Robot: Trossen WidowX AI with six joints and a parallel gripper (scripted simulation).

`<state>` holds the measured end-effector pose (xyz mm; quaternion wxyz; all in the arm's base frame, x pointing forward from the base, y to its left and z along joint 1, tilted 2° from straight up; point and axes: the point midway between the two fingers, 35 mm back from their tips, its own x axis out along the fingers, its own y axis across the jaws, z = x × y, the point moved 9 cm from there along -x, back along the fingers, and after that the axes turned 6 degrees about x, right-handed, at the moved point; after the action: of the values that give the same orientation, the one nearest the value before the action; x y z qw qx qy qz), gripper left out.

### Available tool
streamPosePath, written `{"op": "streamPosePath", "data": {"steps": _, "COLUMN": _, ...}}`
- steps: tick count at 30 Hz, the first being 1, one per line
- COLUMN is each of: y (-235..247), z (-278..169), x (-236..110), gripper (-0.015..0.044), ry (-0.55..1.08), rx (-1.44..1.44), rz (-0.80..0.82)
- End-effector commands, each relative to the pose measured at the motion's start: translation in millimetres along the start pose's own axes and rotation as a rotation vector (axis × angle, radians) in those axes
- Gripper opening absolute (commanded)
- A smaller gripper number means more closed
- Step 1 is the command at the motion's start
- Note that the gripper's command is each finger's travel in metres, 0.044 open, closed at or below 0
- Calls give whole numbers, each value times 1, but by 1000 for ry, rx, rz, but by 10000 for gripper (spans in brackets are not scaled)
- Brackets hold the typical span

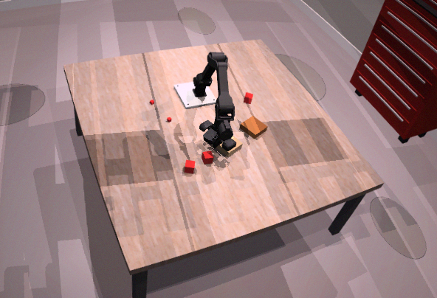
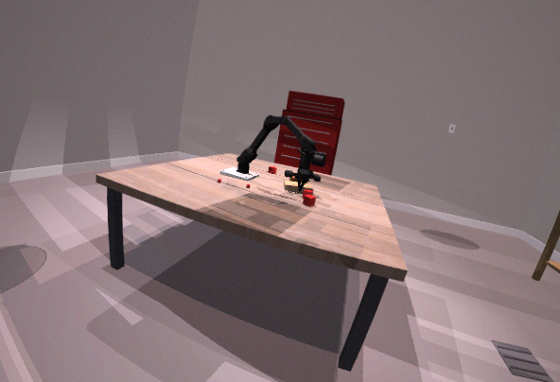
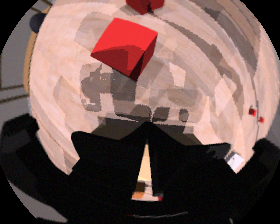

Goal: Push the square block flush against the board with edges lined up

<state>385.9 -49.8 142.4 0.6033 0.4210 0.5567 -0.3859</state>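
Closed, empty gripper [image 1: 221, 144] low over pale board [image 1: 233, 148]; orange square block [image 1: 253, 126] nearby (apart from board).

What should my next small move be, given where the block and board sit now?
Probably nudge the tan board sideways toward the orange block. The shut gripper is low beside the board, and the two pieces look apart, with no sides touching yet. It holds nothing.
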Motion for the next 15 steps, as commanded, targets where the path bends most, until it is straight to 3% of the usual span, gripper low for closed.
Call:
{"op": "streamPosePath", "data": {"steps": 1, "y": 0, "z": -9, "x": 1, "gripper": 0, "ry": 6, "rx": 1, "rz": -3}}
{"op": "streamPosePath", "data": {"steps": 15, "y": -1, "z": -33, "x": 1, "gripper": 0, "ry": 9, "rx": 1, "rz": -3}}
